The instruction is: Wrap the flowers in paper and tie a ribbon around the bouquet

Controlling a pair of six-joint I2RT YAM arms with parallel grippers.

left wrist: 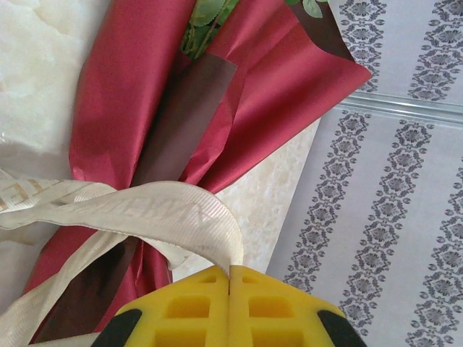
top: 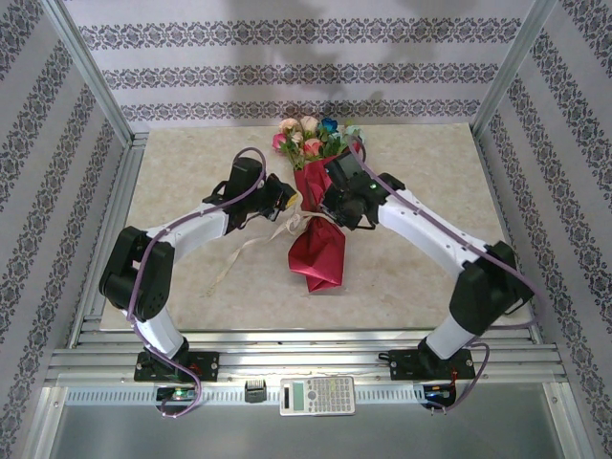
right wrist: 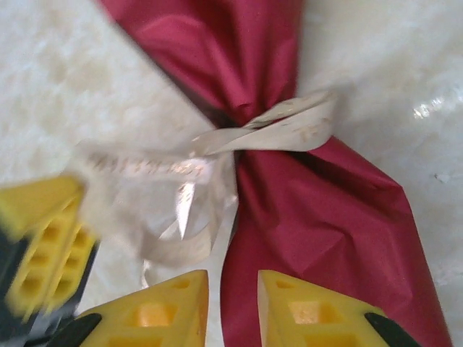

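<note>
While tight on the ribbon (left wrist: 145,210), left pincer (left wrist: 230,273) beside paper (left wrist: 116,94) edge, open table (left wrist: 29,87) alongside.

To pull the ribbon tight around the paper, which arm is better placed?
Left. The left gripper is shut on the ribbon, which circles the narrow waist of the paper, so it probably only needs to pull away. The right gripper is open over the paper, gripping nothing.

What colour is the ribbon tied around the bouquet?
The ribbon is cream-beige with a faint woven pattern, clearest in the left wrist view.
</note>
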